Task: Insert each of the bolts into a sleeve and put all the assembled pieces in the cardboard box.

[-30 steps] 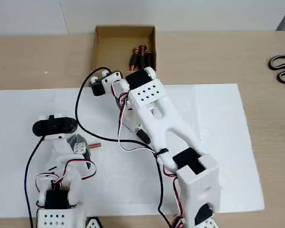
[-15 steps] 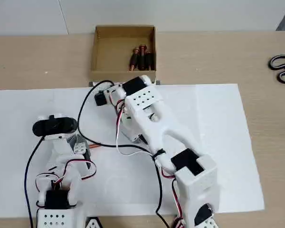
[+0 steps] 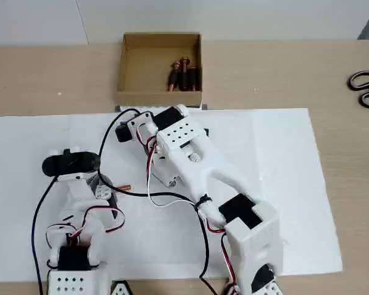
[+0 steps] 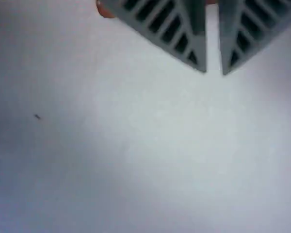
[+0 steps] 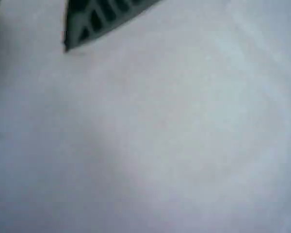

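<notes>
Counting three assembled pieces [image 3: 183,75] inside the cardboard box [image 3: 120,67], I judge one bolt [image 3: 124,187] still unsleeved. It lies well apart from the box, just beside my left gripper [image 4: 213,68], whose jaws are almost closed, with only a slit between them. I cannot tell the right gripper's [image 5: 70,43] state. White paper [image 3: 283,184] starts just below the box on the wooden table [image 3: 49,74], and scissors [image 3: 366,86] lie far off.

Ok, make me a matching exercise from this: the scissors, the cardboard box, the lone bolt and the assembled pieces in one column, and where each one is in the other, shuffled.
Column one:
1 scissors
2 cardboard box
3 lone bolt
4 assembled pieces

Column two:
A beside the left arm
B on the bare table, far right
C inside the cardboard box
D just beyond the far edge of the white paper

Pairs: 1-B, 2-D, 3-A, 4-C
</notes>
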Motion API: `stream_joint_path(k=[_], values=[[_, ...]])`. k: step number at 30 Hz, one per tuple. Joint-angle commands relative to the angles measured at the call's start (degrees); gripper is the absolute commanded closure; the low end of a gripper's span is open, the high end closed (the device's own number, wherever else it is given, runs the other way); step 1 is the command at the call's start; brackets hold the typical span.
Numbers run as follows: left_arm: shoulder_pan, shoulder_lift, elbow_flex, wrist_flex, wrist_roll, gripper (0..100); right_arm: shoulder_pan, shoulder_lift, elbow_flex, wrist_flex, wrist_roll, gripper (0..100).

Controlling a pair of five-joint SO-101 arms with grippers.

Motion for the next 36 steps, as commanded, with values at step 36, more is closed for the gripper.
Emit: stream_joint_path(k=[36], values=[[-0.4,-0.5,-0.6,-0.1,0.0,99,5.7,-9.5,7.6,-2.2,1.6,98.3]])
